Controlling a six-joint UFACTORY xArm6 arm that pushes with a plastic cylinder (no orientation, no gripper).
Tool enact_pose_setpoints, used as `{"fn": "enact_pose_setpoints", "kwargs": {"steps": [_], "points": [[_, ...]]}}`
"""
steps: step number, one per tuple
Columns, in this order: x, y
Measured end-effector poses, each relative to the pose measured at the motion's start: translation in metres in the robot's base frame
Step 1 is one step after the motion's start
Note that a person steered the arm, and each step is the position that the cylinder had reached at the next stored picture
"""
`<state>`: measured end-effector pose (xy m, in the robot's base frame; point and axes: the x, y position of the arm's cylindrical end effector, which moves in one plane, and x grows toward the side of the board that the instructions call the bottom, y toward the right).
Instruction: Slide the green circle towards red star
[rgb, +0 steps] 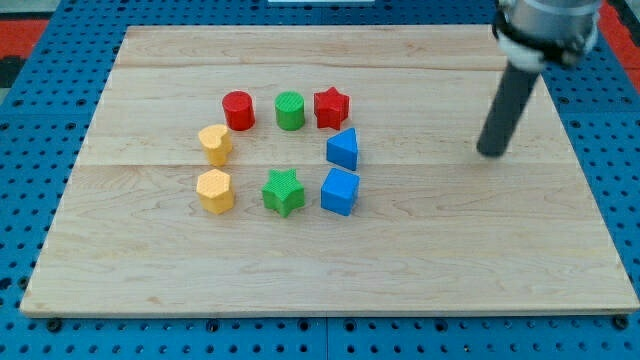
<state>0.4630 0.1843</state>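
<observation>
Eight blocks ringed on wooden worktop (500, 250), no containers. Green circle (290, 110) at ring's top, between red cylinder (238, 110) and red star (331, 107), just beside star. No pincer fitted; my tip (492, 153) well apart at view's right, touching no block.

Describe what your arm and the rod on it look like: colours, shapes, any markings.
Only the arm's lower end shows, at the view's top right: a dark grey rounded housing with a white band beneath it. From it comes a straight, plain dark cylindrical rod; my tip is blunt and unmarked. No cables or labels are visible. The tip stands well to the right of all the blocks.
</observation>
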Motion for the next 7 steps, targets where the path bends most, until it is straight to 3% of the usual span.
{"fn": "enact_pose_setpoints", "kwargs": {"steps": [1, 3, 4, 7], "points": [[0.041, -0.069], [-0.032, -0.211], [-0.07, -0.244], [-0.077, -0.223]]}}
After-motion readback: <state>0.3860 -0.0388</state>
